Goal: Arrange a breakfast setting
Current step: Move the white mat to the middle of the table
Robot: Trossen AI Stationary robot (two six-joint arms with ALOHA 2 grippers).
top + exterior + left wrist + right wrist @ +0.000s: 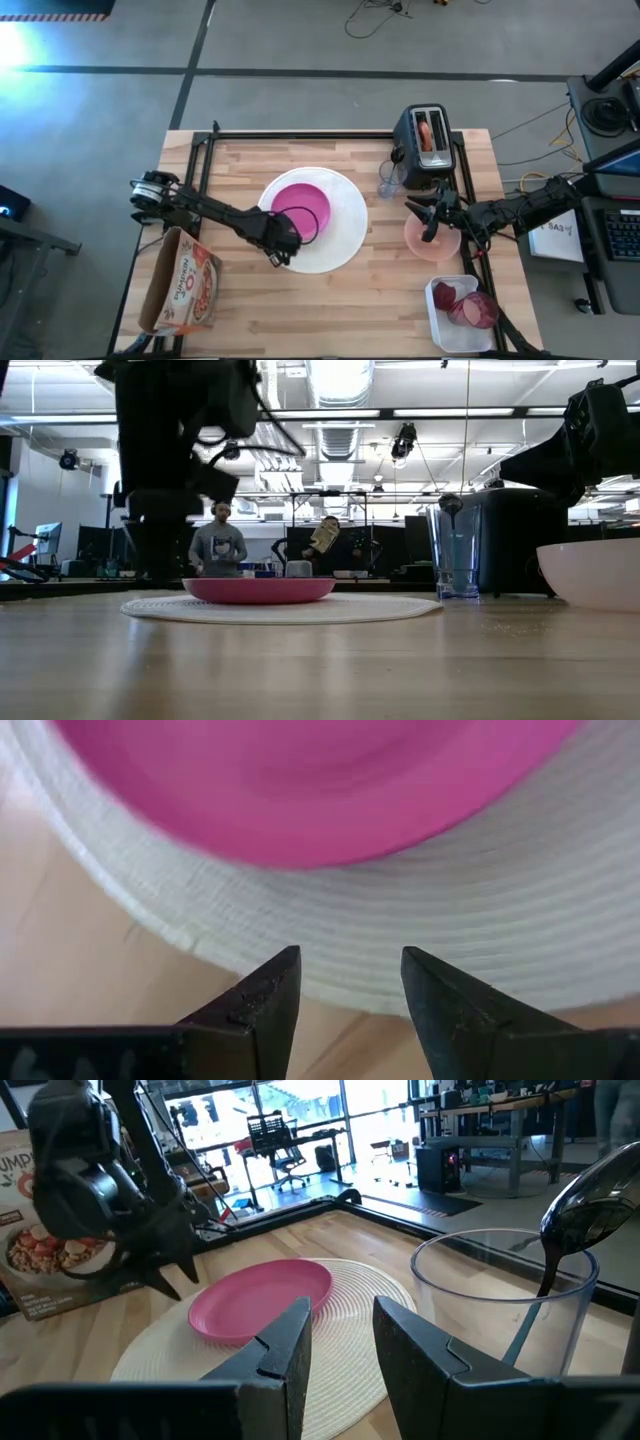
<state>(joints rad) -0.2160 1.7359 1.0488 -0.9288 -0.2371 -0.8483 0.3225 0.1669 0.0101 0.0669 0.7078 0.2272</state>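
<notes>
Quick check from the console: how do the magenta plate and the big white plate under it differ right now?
The magenta plate is smaller and smooth; the white plate is wider, with a ribbed surface that shows as a ring around it. The magenta plate rests on the white plate, left of its centre, while the white plate lies directly on the table. Both are round, lie flat and carry no food.
</notes>
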